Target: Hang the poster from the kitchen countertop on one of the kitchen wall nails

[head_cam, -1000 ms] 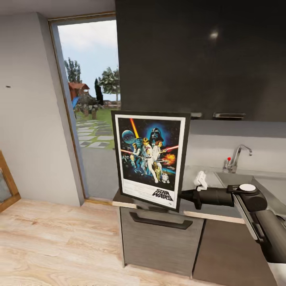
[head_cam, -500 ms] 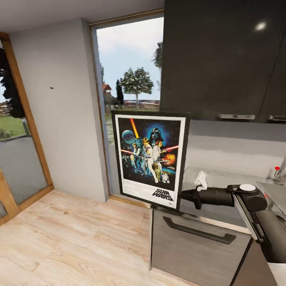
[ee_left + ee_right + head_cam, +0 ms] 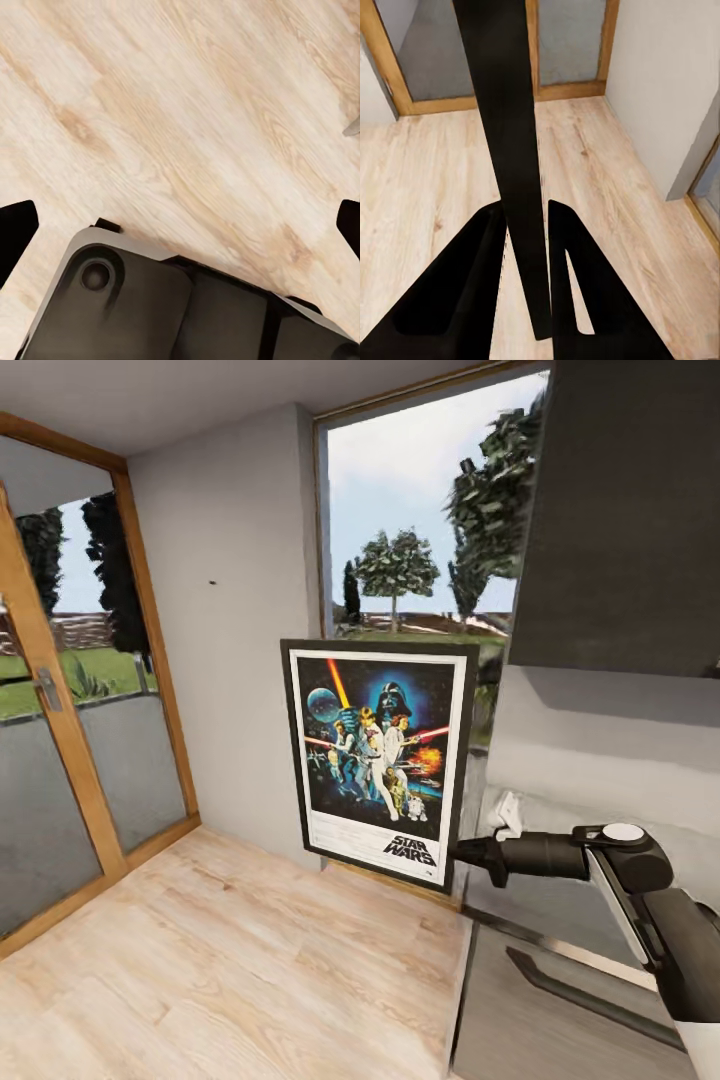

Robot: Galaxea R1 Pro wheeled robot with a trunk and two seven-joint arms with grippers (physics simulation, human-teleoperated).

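A home kitchen: dark upper cabinets (image 3: 630,510), base cabinets (image 3: 560,1010), wood floor (image 3: 220,960), glazed garden door (image 3: 60,760).

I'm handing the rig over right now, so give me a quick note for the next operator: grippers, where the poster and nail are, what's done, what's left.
Right gripper: shut on the poster, pinching its edge; poster upright, off the kitchen countertop.
Left gripper: open, holding nothing, pointed at the wood floor.
Wall nail: small dark speck on the pale grey wall, up and left of the poster in the head view.
Done: pickup.
Left: carry the poster to the nail, hang it, release.
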